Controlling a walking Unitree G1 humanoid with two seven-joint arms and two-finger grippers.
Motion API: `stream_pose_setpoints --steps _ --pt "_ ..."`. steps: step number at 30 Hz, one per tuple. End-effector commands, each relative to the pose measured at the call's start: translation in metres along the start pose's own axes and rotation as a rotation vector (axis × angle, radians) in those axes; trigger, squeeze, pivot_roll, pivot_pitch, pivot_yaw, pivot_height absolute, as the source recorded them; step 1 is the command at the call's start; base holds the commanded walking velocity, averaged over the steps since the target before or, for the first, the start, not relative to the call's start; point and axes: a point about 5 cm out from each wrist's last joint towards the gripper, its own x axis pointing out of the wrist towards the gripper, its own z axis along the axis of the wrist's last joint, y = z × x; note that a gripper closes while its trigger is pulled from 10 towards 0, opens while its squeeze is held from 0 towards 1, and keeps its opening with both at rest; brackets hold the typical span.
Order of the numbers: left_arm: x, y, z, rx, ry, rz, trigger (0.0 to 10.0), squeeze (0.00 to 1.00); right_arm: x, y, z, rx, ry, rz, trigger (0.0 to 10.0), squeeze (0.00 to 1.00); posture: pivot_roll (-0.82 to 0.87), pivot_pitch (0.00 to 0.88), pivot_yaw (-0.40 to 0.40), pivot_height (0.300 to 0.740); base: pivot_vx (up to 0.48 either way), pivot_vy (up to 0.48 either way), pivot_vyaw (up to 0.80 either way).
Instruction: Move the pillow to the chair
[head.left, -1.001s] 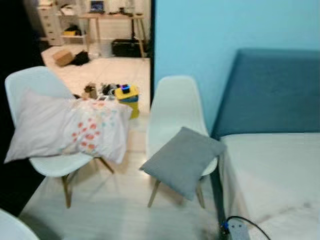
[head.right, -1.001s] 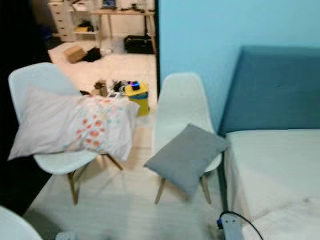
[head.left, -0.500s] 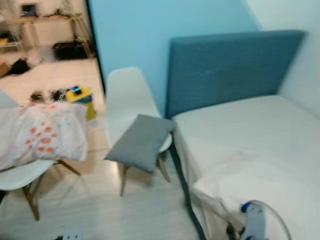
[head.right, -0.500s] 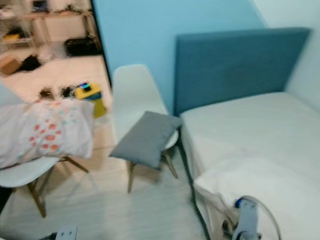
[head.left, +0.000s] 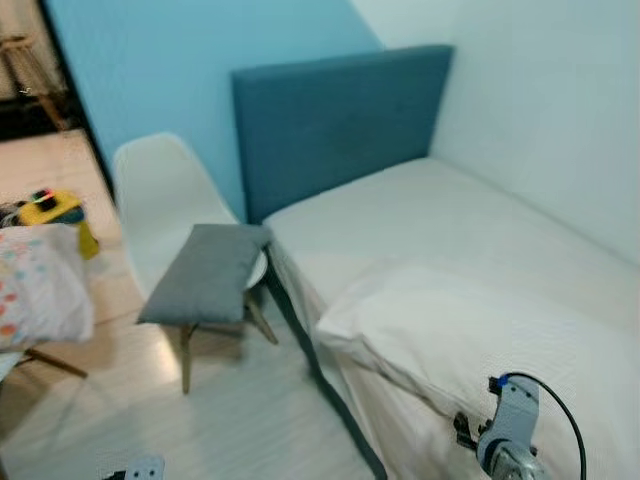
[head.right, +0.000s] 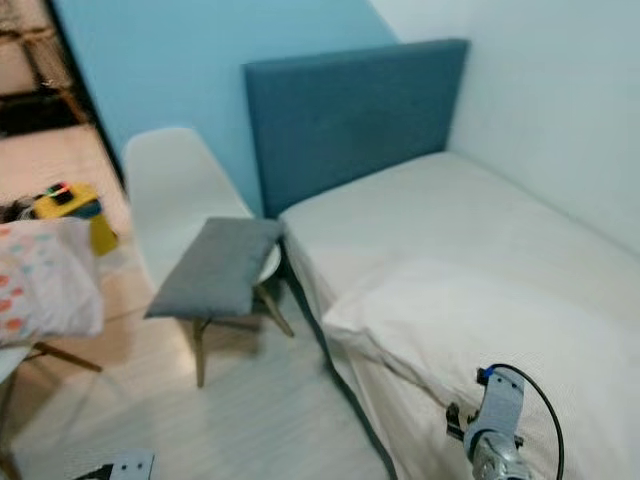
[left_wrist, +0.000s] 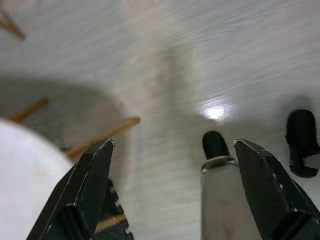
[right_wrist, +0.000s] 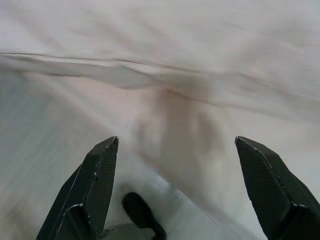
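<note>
Approach step: I'm facing the bed, nothing picked up yet.

The white pillow (head.left: 470, 330) lies on the bed (head.left: 420, 225) near its edge, well apart from the white chair (head.left: 160, 200), which already carries a grey cushion (head.left: 205, 275); I judge the next move is a reach down to the pillow; right gripper (right_wrist: 177, 185) hangs wide and empty over the bedding; left gripper (left_wrist: 170, 185) spread wide over the floor (left_wrist: 200, 65).

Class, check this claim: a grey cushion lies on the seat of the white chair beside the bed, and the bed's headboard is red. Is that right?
Not quite. The headboard is blue, as the left eye view shows. The grey cushion does lie on the white chair beside the bed.
</note>
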Motion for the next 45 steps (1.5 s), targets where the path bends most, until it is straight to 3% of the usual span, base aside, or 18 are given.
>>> stream_pose_setpoints --steps 1,9,19,30,38,45 --pt "0.001 0.002 0.002 0.013 -0.009 0.001 10.0 0.00 -0.001 -0.002 -0.009 0.016 0.029 -0.010 10.0 0.00 -0.22 0.000 0.004 0.740 0.000 0.000 -0.76" --pt "0.001 0.001 0.005 0.022 -0.029 -0.023 10.0 0.00 -0.003 -0.004 -0.021 0.037 0.058 -0.008 10.0 0.00 -0.22 0.000 0.007 0.740 0.000 0.000 -0.76" --pt "0.000 0.001 0.004 0.036 -0.032 -0.031 10.0 0.00 -0.002 0.011 -0.010 0.111 -0.008 0.080 10.0 0.00 -0.22 0.000 0.007 0.740 0.210 0.000 -0.76" --pt "0.000 0.001 0.000 0.033 -0.023 -0.024 10.0 0.00 -0.001 0.022 -0.004 0.140 -0.044 0.149 10.0 0.00 -0.22 0.000 0.001 0.740 0.293 0.000 -0.06" --pt "-0.001 0.001 0.000 0.022 -0.025 -0.023 10.0 0.00 -0.001 0.021 -0.002 0.195 -0.057 0.142 10.0 0.00 -0.22 0.000 0.003 0.740 0.165 0.000 -0.63" --pt "-0.001 0.000 0.001 0.014 -0.035 -0.029 10.0 0.00 -0.001 0.009 -0.006 0.284 -0.025 0.060 10.0 0.00 -0.22 0.000 0.006 0.740 0.000 0.000 0.00"
